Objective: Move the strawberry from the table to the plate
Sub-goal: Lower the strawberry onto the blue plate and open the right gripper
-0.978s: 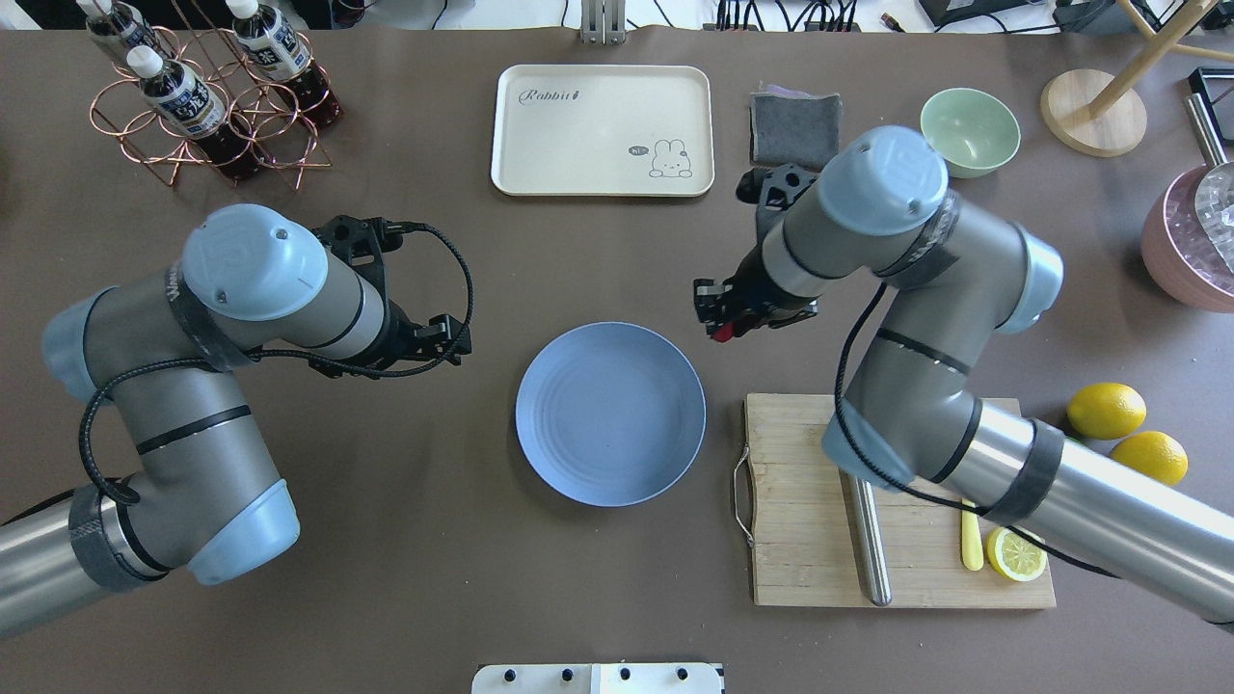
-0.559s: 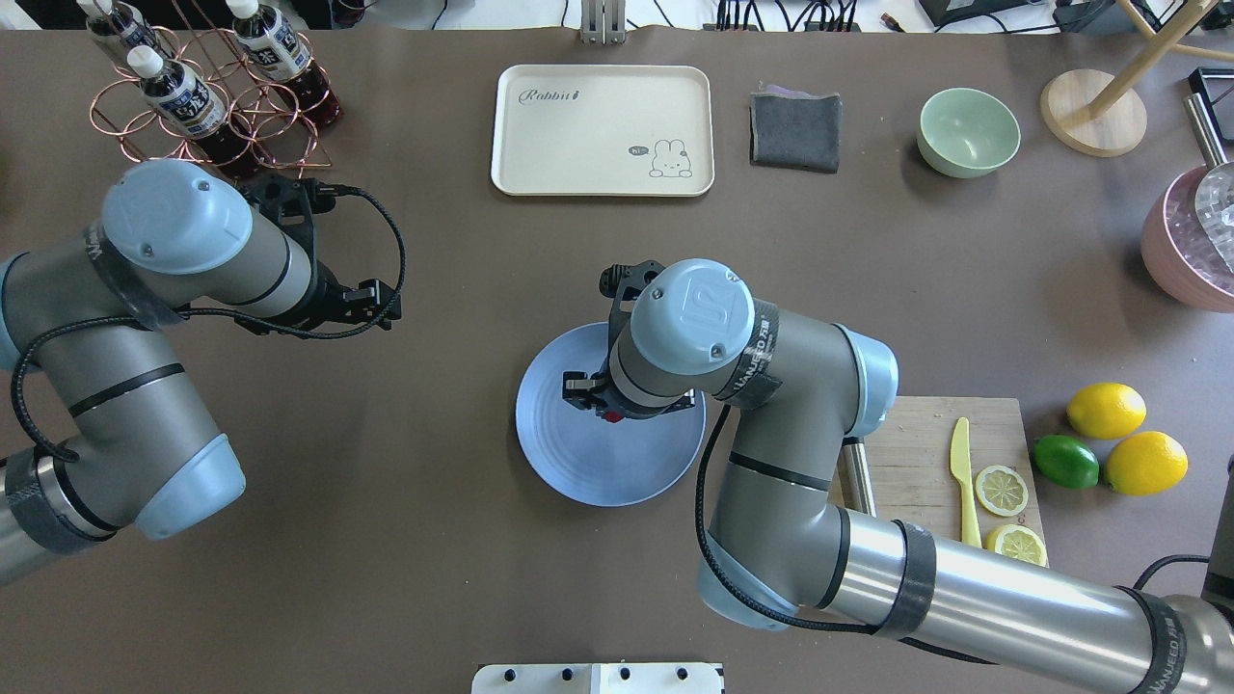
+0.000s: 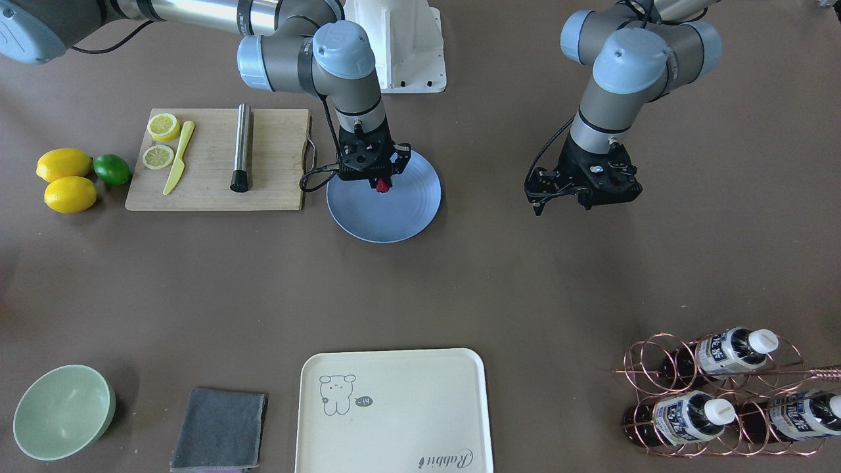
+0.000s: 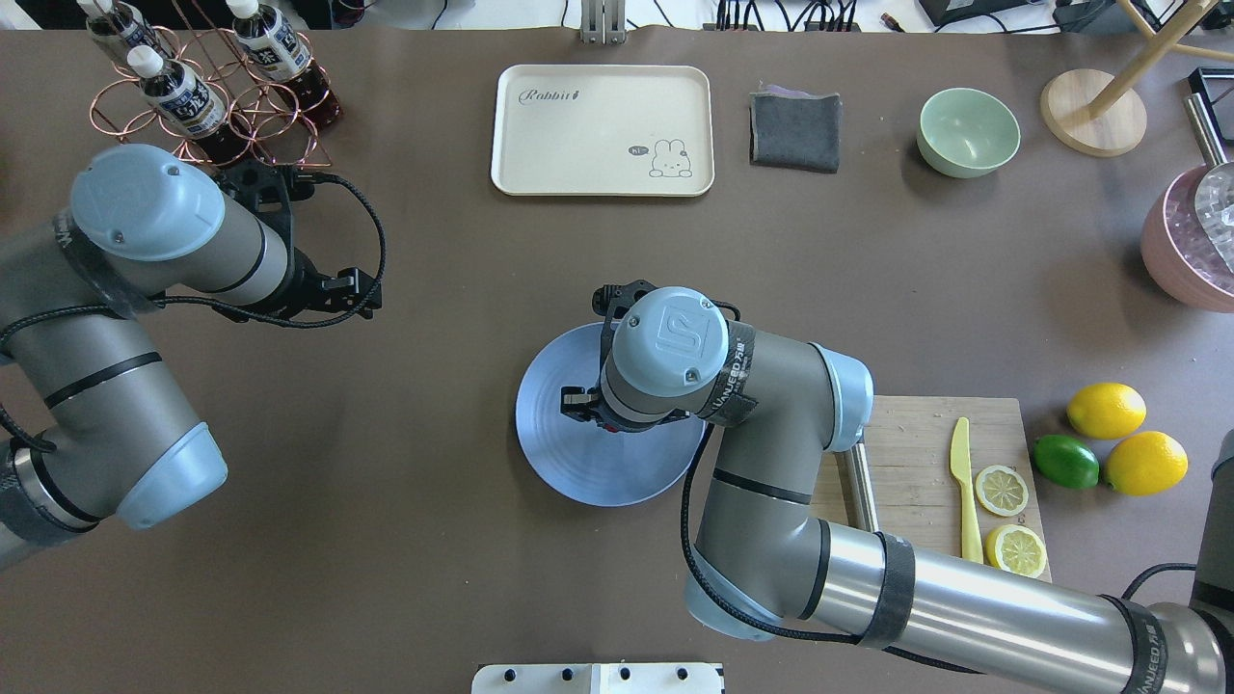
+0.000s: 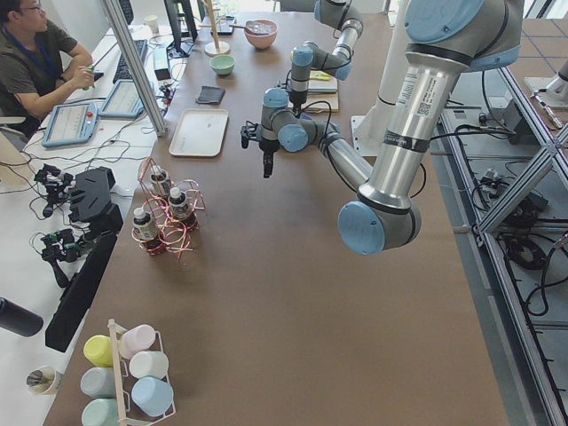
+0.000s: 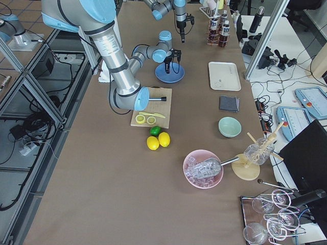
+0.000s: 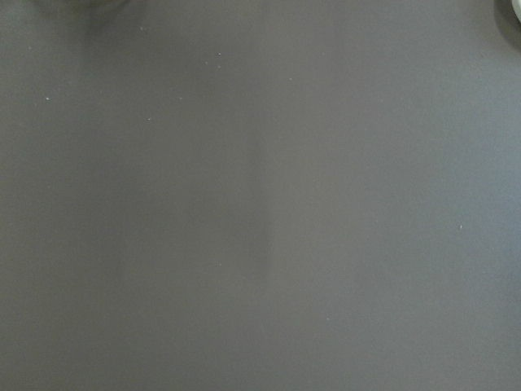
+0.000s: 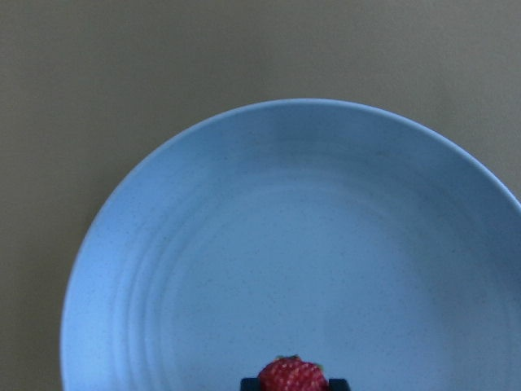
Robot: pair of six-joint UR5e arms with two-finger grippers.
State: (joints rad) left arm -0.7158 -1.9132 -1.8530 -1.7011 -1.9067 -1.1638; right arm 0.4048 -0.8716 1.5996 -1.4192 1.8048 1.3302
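Note:
The small dark-red strawberry (image 3: 381, 186) hangs just above the blue-grey plate (image 3: 394, 220), over its middle, with my right gripper (image 3: 381, 183) shut on it. In the right wrist view the strawberry (image 8: 293, 376) sits between dark fingertips at the bottom edge, and the plate (image 8: 285, 244) fills the frame below. From overhead the right wrist covers most of the berry above the plate (image 4: 588, 467). My left gripper (image 4: 359, 287) hovers over bare brown table (image 4: 434, 578), well left of the plate; its fingers are wide open and hold nothing.
A wooden cutting board (image 4: 916, 434) with a yellow knife (image 4: 959, 472), lemon slices and a metal rod lies right of the plate. Lemons and a lime (image 4: 1065, 461) lie to its right. A cream tray (image 4: 603, 130), grey cloth (image 4: 795, 130), green bowl (image 4: 967, 130) and bottle rack (image 4: 207, 96) line the far edge.
My right arm has swung left from beside the plate to over it, carrying the strawberry, and has settled lower. My left arm has drawn back to the left and farther from the plate.

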